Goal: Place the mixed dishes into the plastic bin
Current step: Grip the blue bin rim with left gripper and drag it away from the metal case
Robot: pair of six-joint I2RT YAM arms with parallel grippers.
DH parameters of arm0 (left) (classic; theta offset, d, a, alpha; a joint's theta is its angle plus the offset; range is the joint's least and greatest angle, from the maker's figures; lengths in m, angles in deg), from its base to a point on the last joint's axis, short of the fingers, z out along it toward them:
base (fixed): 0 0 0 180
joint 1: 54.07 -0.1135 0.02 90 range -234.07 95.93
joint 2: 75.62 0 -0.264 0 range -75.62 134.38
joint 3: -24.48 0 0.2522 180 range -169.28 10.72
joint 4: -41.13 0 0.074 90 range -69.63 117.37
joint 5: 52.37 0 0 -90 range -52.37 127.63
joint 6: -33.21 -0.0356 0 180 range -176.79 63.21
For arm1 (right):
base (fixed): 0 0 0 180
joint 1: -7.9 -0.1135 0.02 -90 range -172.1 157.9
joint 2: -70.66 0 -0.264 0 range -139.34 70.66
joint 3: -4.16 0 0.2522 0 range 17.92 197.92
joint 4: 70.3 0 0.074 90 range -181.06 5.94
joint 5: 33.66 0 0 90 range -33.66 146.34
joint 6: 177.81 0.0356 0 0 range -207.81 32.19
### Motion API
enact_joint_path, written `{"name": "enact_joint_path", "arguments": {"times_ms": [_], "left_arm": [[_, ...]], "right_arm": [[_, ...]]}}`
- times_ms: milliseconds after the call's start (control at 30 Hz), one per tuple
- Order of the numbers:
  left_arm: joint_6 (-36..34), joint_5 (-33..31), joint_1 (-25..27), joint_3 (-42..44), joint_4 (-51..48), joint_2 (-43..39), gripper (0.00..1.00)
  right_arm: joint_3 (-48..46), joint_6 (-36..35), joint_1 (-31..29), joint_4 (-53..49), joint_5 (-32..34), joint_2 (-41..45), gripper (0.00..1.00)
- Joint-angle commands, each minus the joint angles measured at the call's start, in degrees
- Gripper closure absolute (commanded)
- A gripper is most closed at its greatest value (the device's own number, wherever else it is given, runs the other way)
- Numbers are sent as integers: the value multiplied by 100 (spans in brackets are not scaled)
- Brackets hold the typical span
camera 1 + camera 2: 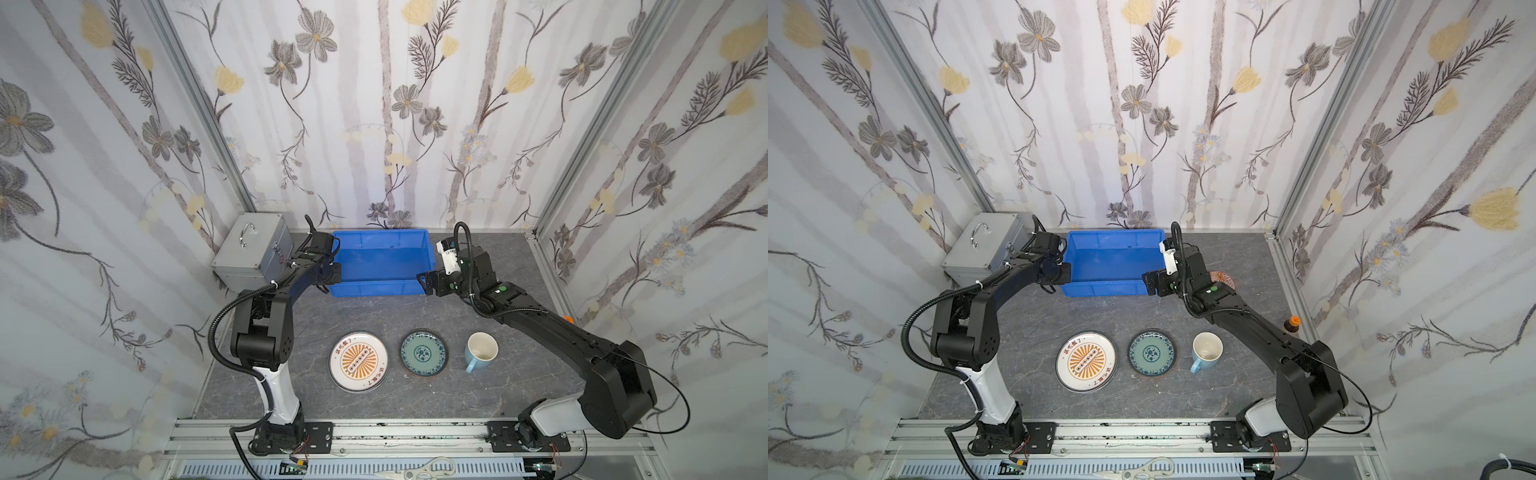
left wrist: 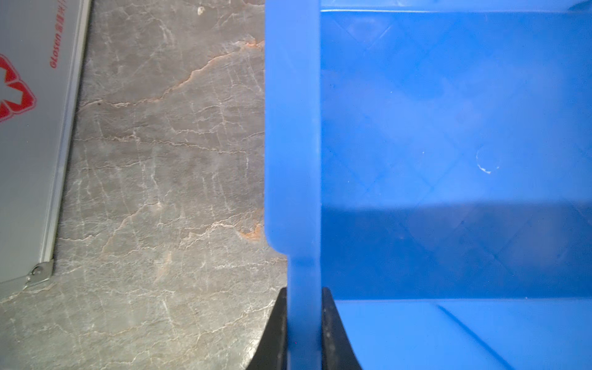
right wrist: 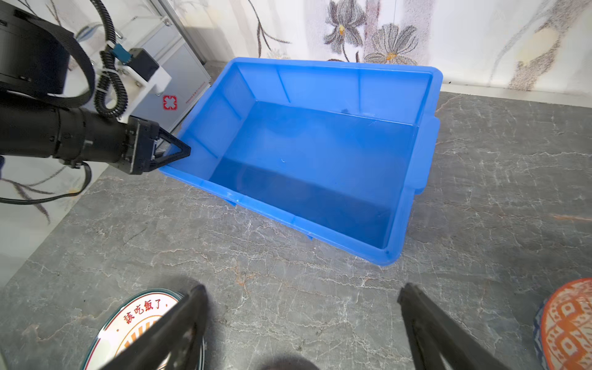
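While right gripper (image 3: 301,290) gapes, left gripper (image 2: 304,292) pinches plastic bin (image 2: 291,128) rim.

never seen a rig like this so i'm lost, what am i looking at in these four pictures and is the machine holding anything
This is a robot: a left arm and a right arm bolted to a rail at the near edge of a grey table, each ending in a two-fingered hand. Two pictures look down from overhead, nearly the same view; the two others come from a small camera on each wrist. On the table sit a blue plastic bin with nothing in it, a sunburst plate, a teal plate, a pale blue mug, an orange-patterned bowl and a silver case. The left hand is pinched shut on the bin's rim; its wrist picture shows the fingers either side of it. The right hand is open and holds nothing.
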Motion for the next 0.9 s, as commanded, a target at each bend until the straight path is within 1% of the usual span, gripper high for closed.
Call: {"name": "enact_joint_path", "arguments": {"times_ms": [0,167,300,367,567,700,867], "left_arm": [[32,180,60,84,-197,37,93],[102,169,260,513,-37,-148,91],[224,346,434,718,36,-266,90],[291,404,549,822,52,-335,89],[681,487,719,841,-140,-449,88],[889,553,764,820,-264,-524,85],[999,388,853,761,-504,-555,80]], "right_arm": [[-112,90,-14,23,103,217,7],[-307,168,-49,-16,115,468,7],[-481,324,-115,22,118,600,6],[-633,492,-138,105,100,722,4],[-845,670,-147,52,156,909,3],[-884,673,-172,-46,122,928,2],[-1041,667,-203,16,152,999,0]]}}
